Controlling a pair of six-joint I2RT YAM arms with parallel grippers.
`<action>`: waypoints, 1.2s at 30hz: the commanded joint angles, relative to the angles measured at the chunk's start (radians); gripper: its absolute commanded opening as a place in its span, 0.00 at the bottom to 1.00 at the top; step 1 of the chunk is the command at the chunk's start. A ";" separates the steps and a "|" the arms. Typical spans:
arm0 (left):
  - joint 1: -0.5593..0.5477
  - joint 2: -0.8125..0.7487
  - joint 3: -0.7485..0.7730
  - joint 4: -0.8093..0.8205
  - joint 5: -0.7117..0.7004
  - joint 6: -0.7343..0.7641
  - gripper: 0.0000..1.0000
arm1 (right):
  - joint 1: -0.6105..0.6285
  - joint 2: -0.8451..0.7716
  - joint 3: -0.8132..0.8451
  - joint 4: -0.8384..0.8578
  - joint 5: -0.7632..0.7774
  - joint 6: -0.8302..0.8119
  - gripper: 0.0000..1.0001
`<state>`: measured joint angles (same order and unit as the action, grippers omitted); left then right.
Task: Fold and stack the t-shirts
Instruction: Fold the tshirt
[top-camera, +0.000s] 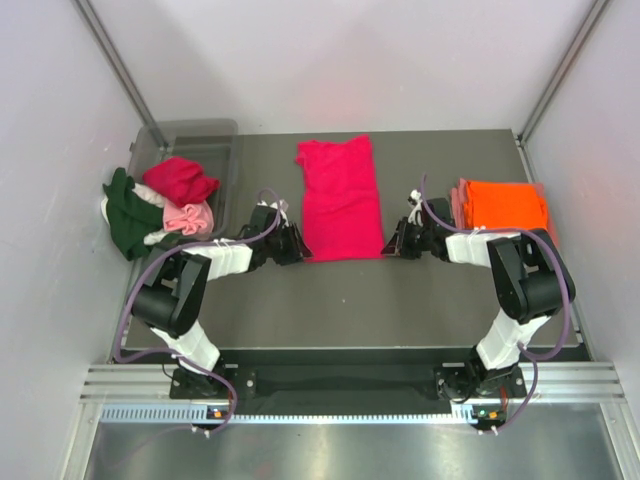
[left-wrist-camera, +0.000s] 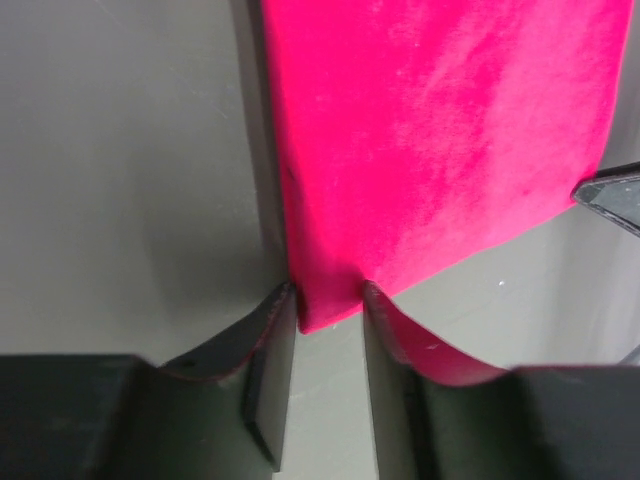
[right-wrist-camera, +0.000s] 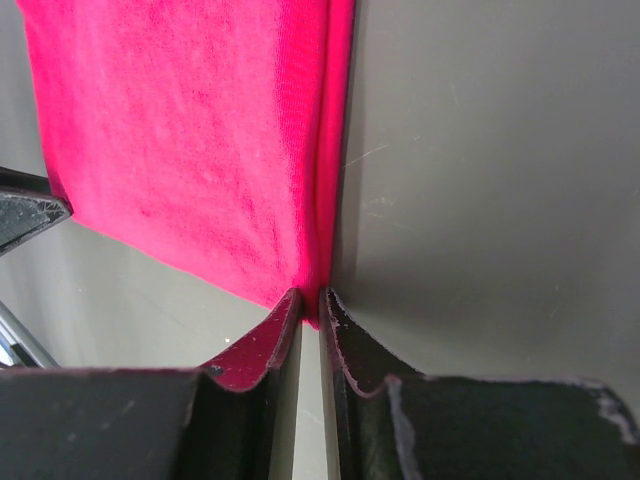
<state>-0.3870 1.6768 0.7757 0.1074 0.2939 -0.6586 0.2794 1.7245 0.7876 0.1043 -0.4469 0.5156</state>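
A crimson red t-shirt, folded into a long strip, lies flat mid-table. My left gripper is at its near left corner. In the left wrist view the jaws stand a little apart with the shirt corner lying between them, unbunched. My right gripper is at the near right corner. In the right wrist view the jaws are nearly closed on the folded edge. A folded orange t-shirt lies on a salmon pink one at the right.
A clear grey bin stands at the back left. In and over it lies a loose pile: a crimson shirt, a dark green one, a pale pink one and a bit of cream.
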 joint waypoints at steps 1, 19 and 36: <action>-0.003 0.015 0.016 -0.058 -0.049 0.031 0.36 | 0.009 -0.002 0.018 0.025 -0.006 -0.031 0.12; -0.036 0.052 0.066 -0.146 -0.078 0.067 0.00 | 0.026 -0.014 0.021 0.014 0.002 -0.049 0.04; -0.049 -0.285 0.194 -0.482 0.028 0.014 0.00 | 0.026 -0.382 0.101 -0.388 0.020 -0.065 0.00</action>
<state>-0.4232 1.4811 0.9535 -0.2684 0.2821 -0.6228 0.2977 1.4311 0.8600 -0.1532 -0.4313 0.4694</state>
